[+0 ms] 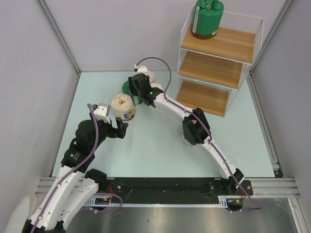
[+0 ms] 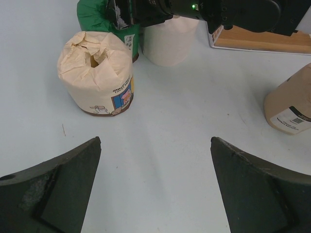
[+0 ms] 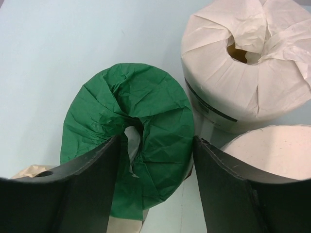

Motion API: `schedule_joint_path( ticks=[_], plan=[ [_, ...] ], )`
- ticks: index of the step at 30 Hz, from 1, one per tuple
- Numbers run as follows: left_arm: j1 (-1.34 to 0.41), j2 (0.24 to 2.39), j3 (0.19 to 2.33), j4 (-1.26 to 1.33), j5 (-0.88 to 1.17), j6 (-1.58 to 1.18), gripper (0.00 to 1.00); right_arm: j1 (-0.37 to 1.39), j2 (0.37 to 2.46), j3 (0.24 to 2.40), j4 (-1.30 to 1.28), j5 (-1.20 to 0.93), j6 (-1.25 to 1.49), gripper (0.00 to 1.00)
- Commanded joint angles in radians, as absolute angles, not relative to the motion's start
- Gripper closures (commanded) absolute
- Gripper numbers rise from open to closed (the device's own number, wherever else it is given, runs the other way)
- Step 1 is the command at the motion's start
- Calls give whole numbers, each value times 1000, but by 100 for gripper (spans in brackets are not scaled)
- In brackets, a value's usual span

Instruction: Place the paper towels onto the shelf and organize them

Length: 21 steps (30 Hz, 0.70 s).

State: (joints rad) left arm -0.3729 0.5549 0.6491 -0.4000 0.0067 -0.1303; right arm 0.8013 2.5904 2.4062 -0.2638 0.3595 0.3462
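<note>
Jaws: left gripper wide apart, empty; right gripper apart astride green roll, contact unclear. Prob. light, squashy; pinch sides gently.

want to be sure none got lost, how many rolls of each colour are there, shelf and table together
green rolls: 2
white rolls: 2
cream roll: 1
tan roll: 1
total: 6
</note>
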Motion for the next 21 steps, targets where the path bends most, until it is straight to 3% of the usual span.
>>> schedule_joint_path(
  ticks=[1, 8, 21],
  plan=[
    [-380, 554, 653, -388, 8, -129, 0, 798, 2600, 2428, -400, 322, 316, 39],
    [-380, 554, 653, -390, 8, -127, 0, 781, 2539, 2361, -358, 298, 299, 71],
    [-380, 551, 653, -391, 5, -127, 0, 772, 2356, 2315, -324, 272, 276, 75]
  ],
)
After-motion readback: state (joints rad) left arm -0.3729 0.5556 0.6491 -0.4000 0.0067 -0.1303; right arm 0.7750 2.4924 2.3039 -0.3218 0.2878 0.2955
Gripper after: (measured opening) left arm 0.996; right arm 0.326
